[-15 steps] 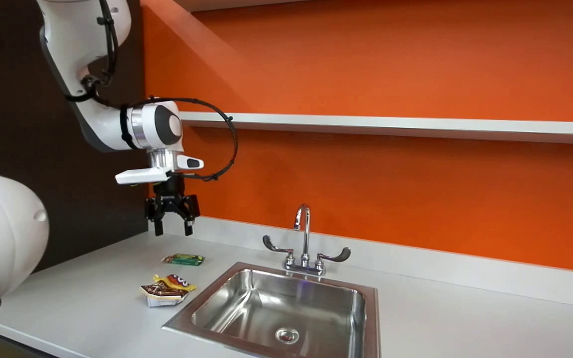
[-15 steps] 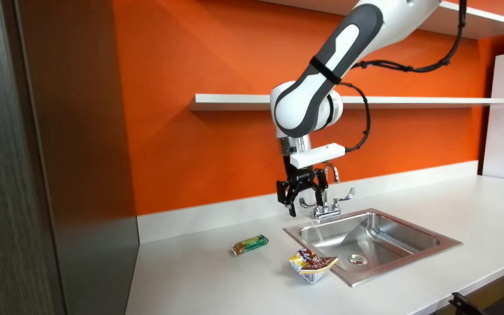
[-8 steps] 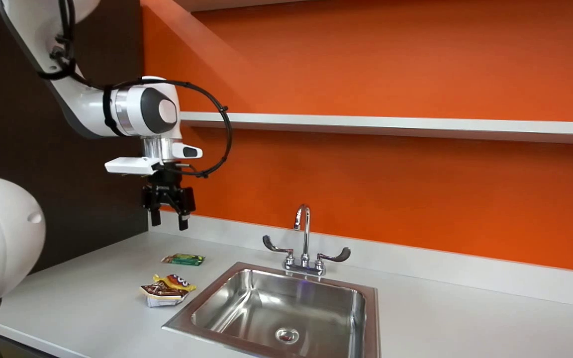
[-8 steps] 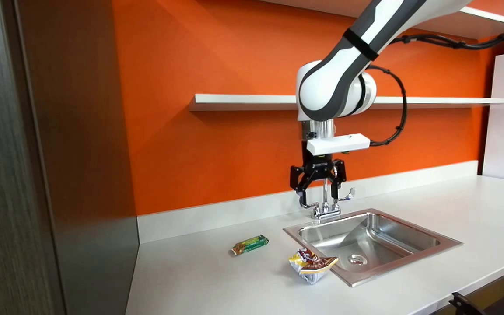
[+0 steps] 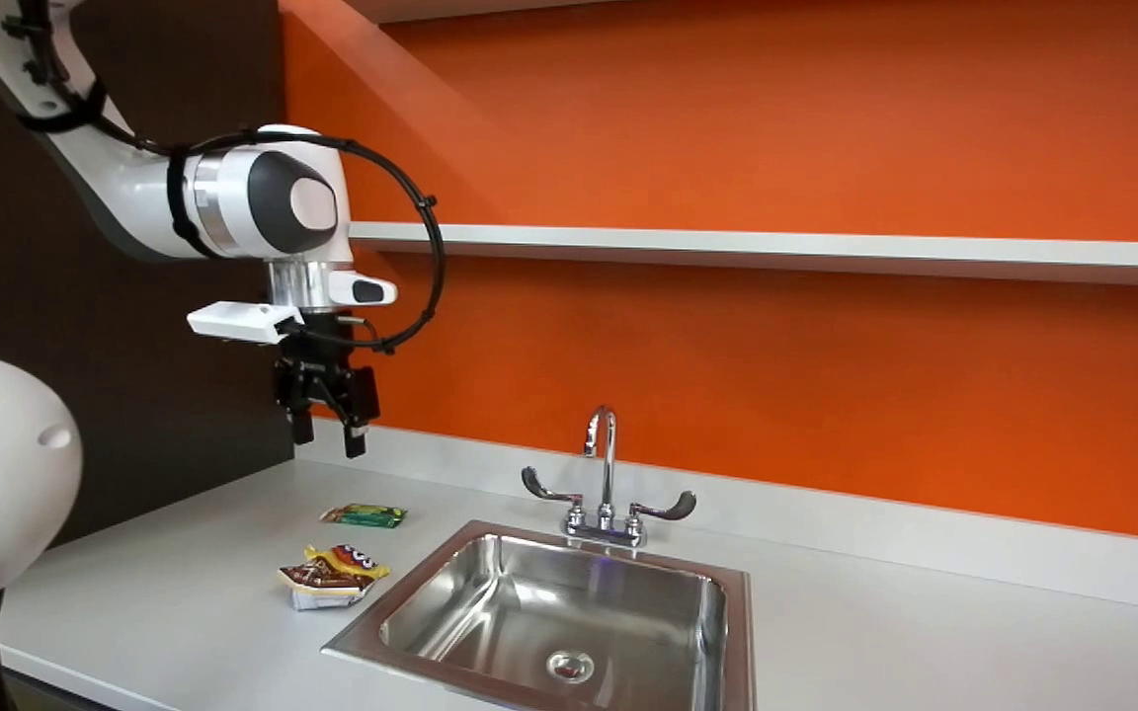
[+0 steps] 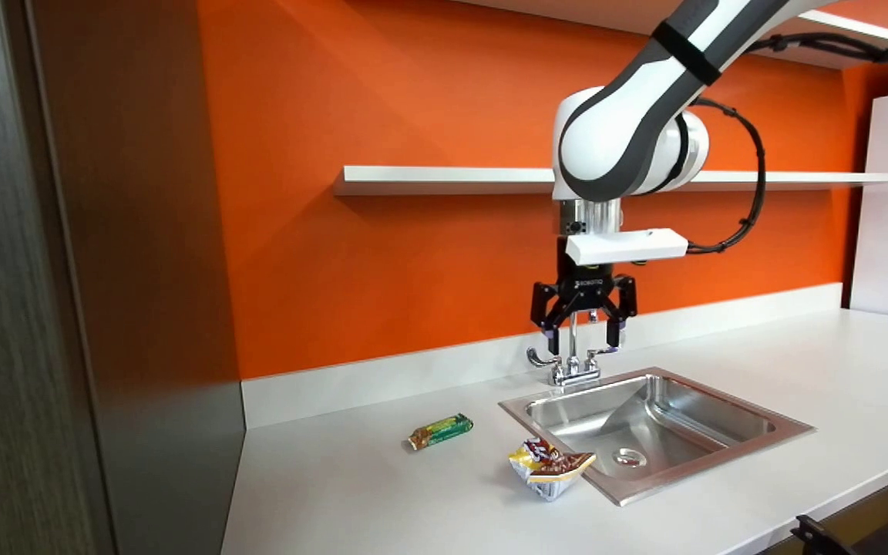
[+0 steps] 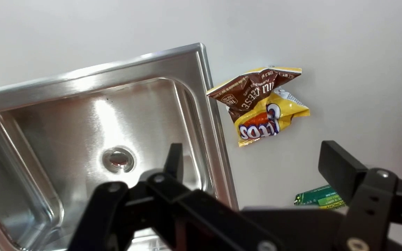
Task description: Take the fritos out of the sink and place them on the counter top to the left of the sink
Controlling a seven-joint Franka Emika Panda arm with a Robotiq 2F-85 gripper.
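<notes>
The brown and yellow Fritos bag lies on the counter just beside the sink, in both exterior views (image 5: 335, 576) (image 6: 550, 469). In the wrist view the bag (image 7: 262, 104) has one corner at the edge of the sink rim (image 7: 206, 69). The sink holds nothing; its rim shows in both exterior views (image 5: 737, 632) (image 6: 710, 472). My gripper is open with nothing between its fingers, high above the counter, in both exterior views (image 5: 329, 440) (image 6: 583, 341). In the wrist view the fingers (image 7: 252, 153) stand wide apart, with the bag beyond them.
A green wrapped bar lies on the counter near the bag, in both exterior views (image 5: 365, 515) (image 6: 441, 431); a finger partly hides the bar (image 7: 321, 197) in the wrist view. A faucet (image 5: 606, 494) stands behind the sink. A white shelf (image 5: 776, 247) runs along the orange wall.
The gripper has risen, shifting left in an exterior view and right in another, and now hangs more upright. It stays open. The bag and the green bar have not moved.
</notes>
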